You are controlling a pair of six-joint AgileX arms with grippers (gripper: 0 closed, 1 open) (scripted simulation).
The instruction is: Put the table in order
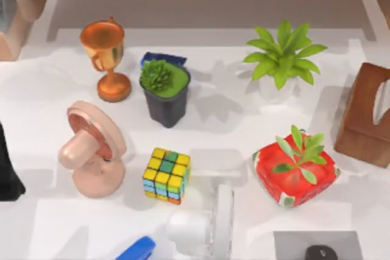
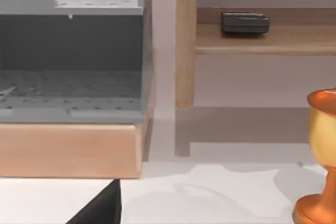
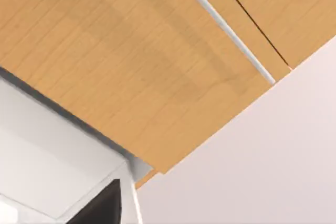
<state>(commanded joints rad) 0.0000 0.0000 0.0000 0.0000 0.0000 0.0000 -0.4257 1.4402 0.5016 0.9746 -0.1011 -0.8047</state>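
Observation:
The white table (image 1: 244, 120) carries many loose objects. A copper trophy (image 1: 106, 59) stands at the back left and also appears in the left wrist view as the trophy (image 2: 321, 145). Near the middle are a black pot with a succulent (image 1: 164, 92) and a coloured puzzle cube (image 1: 166, 175). A pink fan (image 1: 91, 150) is at the left, and a red pot with a plant (image 1: 295, 172) at the right. My left arm (image 1: 7, 168) is parked at the left edge; a dark part of its gripper (image 2: 100, 211) shows. A dark part of my right gripper (image 3: 102, 205) shows against a white surface, beside a wooden one.
A leafy plant in a white pot (image 1: 283, 59) and a brown tissue box (image 1: 368, 114) stand at the back right. A white fan (image 1: 207, 223), a blue item (image 1: 137, 251) and a grey pad with a black mouse (image 1: 317, 246) line the front. A wooden shelf (image 2: 262, 38) holds a black object (image 2: 245, 23).

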